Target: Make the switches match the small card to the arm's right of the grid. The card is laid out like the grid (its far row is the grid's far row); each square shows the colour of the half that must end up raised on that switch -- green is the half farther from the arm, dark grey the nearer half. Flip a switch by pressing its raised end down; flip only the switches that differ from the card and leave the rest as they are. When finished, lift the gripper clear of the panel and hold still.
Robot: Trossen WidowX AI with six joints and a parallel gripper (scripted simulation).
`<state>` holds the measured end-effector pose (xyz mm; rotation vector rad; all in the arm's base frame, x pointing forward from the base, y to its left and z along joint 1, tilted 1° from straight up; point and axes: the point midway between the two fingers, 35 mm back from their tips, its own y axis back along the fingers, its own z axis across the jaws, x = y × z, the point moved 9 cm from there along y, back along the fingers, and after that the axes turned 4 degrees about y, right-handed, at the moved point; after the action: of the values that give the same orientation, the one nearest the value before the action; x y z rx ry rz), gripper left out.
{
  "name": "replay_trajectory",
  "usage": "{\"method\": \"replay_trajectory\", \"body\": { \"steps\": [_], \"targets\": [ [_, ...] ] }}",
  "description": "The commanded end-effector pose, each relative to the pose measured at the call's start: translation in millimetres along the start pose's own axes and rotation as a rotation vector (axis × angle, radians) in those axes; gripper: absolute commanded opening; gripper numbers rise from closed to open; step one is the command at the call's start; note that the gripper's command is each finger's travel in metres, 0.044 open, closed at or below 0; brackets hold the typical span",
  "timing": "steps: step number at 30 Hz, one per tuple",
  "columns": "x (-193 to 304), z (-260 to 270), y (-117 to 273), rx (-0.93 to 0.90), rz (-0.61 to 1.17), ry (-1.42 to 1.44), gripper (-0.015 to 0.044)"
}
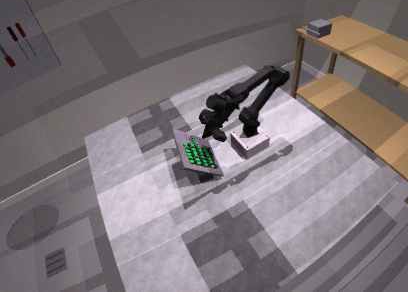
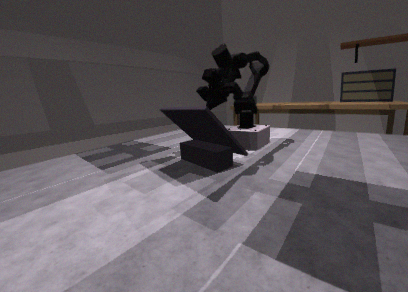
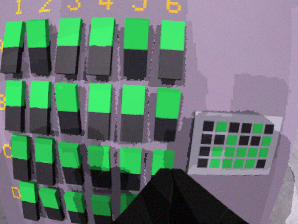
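Note:
The tilted purple panel [image 1: 178,139] [image 2: 200,124] [image 3: 225,55] bears green-and-dark switches in rows A to D, columns 1 to 6. The card [image 1: 193,140] [image 3: 196,145] shows, far row first: green at 2, 5; at 3, 6; at 2 to 6; at 2 to 5; otherwise dark. In the wrist view A2, A5, B3 and B6 look tilted with green raised; the rest of rows A and B look dark-raised. Rows C and D are harder to read. My gripper [image 1: 205,135] [image 2: 209,106] [image 3: 169,179] is shut and empty, in front of C6's lower part; it hides D6 and part of D5. Contact cannot be told.
The panel rests on a dark block [image 2: 206,155]. The arm's pale base [image 1: 250,143] [image 2: 257,137] stands close by on its right in the top view. A wooden shelf [image 1: 360,41] stands beyond the table. Patchy shadows cross the table [image 1: 150,206] [image 2: 125,221].

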<state>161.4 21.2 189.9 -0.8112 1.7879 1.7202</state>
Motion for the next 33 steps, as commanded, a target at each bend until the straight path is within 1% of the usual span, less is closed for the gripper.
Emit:
{"method": "replay_trajectory", "body": {
  "steps": [1, 8, 15, 18, 22, 29, 33],
  "targets": [
    [2, 4, 4, 0.002, 0.015, -0.004, 0.0],
    [15, 47, -1, -0.001, 0.049, -0.016, 0.0],
    [34, 85, 5, -0.002, 0.014, -0.007, 0.0],
    [35, 86, 3, -0.003, 0.011, -0.007, 0.0],
    [38, 86, -28, -0.001, -0.014, -0.007, 0.0],
    [39, 86, -31, -0.001, -0.016, -0.007, 0.0],
    [39, 85, -40, 0.0, -0.017, -0.007, 0.0]
  ]
}}
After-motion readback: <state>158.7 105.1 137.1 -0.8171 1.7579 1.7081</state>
